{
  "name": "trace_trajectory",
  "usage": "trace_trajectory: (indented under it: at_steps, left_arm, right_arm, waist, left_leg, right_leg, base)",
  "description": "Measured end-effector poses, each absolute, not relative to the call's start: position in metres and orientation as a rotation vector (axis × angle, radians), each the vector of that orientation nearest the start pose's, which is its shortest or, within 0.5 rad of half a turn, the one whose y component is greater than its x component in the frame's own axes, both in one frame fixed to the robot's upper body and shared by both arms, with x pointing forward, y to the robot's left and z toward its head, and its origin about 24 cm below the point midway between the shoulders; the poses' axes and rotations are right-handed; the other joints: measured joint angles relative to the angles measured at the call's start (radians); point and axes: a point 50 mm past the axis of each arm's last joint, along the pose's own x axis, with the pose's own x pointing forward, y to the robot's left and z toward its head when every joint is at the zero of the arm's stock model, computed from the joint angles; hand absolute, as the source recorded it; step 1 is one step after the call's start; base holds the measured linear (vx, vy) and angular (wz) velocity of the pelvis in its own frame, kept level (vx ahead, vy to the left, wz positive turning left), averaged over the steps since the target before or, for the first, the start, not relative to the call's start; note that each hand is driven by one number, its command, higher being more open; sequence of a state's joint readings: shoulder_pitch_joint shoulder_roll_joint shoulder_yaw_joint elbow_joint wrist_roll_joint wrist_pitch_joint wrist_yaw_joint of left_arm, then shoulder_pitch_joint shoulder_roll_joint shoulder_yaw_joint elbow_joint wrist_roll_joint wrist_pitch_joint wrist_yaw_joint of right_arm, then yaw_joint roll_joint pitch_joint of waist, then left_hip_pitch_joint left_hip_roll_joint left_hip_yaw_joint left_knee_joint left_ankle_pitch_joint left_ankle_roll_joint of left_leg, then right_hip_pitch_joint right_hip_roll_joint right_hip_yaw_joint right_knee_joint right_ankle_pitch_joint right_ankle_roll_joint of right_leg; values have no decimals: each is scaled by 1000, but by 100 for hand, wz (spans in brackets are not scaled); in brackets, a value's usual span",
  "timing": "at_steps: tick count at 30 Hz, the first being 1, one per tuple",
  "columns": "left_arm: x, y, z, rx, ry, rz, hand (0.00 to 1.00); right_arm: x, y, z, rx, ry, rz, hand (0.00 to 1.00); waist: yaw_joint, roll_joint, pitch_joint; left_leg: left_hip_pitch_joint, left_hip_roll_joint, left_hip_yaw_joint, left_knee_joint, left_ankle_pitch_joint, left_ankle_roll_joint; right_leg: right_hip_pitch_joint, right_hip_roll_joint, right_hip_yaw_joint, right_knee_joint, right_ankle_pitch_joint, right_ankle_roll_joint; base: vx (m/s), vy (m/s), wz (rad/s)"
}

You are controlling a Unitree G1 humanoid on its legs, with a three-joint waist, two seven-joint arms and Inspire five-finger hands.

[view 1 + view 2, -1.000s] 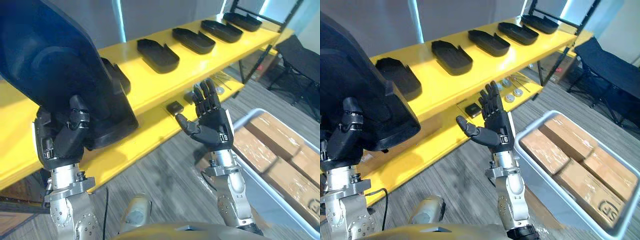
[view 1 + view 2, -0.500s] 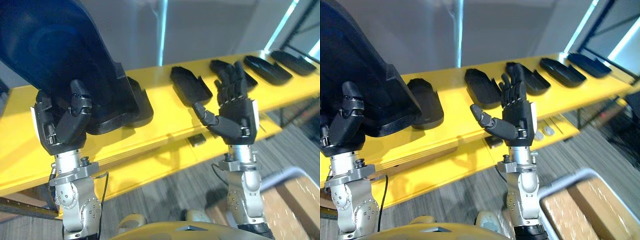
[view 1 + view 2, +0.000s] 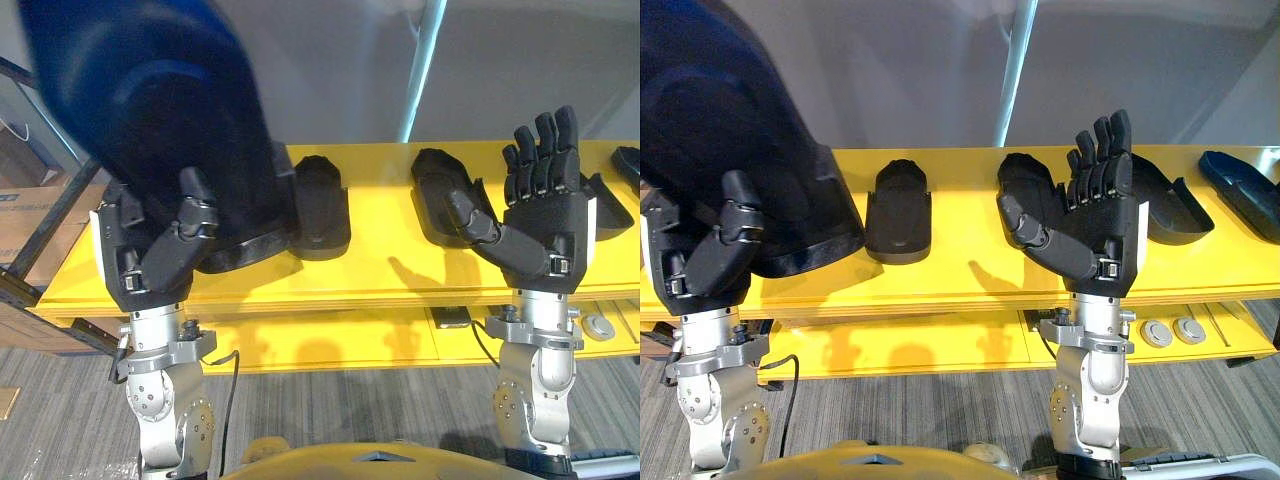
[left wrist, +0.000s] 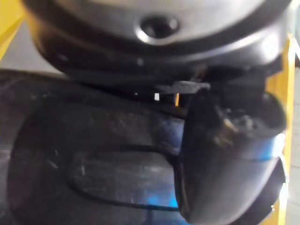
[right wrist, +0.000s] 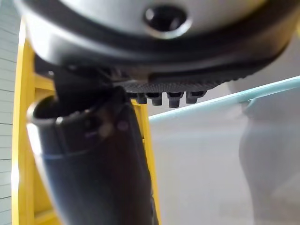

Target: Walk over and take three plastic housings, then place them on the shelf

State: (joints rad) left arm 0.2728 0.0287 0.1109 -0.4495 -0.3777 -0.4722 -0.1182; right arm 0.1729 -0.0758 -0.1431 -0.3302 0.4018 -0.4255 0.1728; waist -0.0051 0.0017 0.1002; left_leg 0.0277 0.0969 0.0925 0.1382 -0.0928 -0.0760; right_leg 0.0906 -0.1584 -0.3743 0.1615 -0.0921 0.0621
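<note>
Left eye view: we record the left hand (image 3: 150,262) curled round a large, glossy black, dome-backed housing (image 3: 150,110) rising above it; right hand (image 3: 542,228) upright, fingers straight.

The shelf (image 3: 380,272) ran across the scene, with an upper board and a lower board (image 3: 940,345) beneath it. Four housings lay in a row on the upper board: the first housing (image 3: 898,212) left of centre, the second housing (image 3: 1023,182) to its right, partly behind the raised right robot hand (image 3: 1095,225), then the third housing (image 3: 1170,210) and the fourth housing (image 3: 1240,192) at the far right. The left robot hand (image 3: 150,258) stood before the shelf's left part, clasping the held housing (image 3: 150,110) above it. Two discs (image 3: 1156,333) lay side by side on the lower board at right, with a small flat item (image 3: 452,318) to their left.
</note>
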Motion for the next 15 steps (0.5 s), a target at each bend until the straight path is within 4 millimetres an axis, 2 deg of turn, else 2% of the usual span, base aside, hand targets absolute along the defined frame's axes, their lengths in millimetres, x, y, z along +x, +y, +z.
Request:
trace_trajectory:
  at_steps: [3,6,9,12,13,14,15]
  left_arm:
    - [173,199,128,-218,-682,99,0]
    - [163,205,118,-219,-631,162,0]
    - [153,213,110,-226,-592,239,0]
    - [151,218,109,-221,-594,277,0]
    - [152,217,110,-217,-595,276,0]
    - [153,217,110,-212,-591,284,0]
    - [154,217,110,-212,-589,286,0]
  right_arm:
    - [196,-194,114,224,-599,11,100]
    - [195,-184,106,281,-550,76,100]
    - [197,-181,101,328,-521,107,100]
    - [199,-180,103,360,-533,125,100]
    - [201,-181,105,393,-549,126,100]
    - [204,-179,108,433,-569,136,100]
    - [206,-177,111,454,-581,147,100]
  waist:
    - [-1,0,0]
    - [1,4,4]
    - [6,6,8]
    - [-1,16,52]
    - [-1,28,69]
    - [-2,31,72]
    - [-2,31,73]
  left_leg:
    - [2,-8,-2,-24,13,7]
    - [-5,-10,-7,0,4,9]
    - [-42,6,-7,56,-19,10]
    - [-111,26,-28,187,-69,29]
    - [-154,62,-28,271,-88,40]
    - [-180,102,-33,310,-88,36]
    - [-184,117,-39,312,-88,35]
  right_leg:
    - [-3,-2,7,-10,7,6]
    - [-3,-1,26,-9,7,7]
    - [-18,3,41,-9,10,11]
    - [-21,1,25,-5,14,10]
    - [-24,-2,19,6,13,10]
    - [-41,-15,30,20,6,9]
    - [-49,-29,42,27,7,17]
  base:
    - [-34,12,5]
    - [-22,15,-2]
    - [-56,28,-4]
    - [-78,70,11]
    - [-103,152,-11]
    - [-94,174,-21]
    - [-47,245,-35]
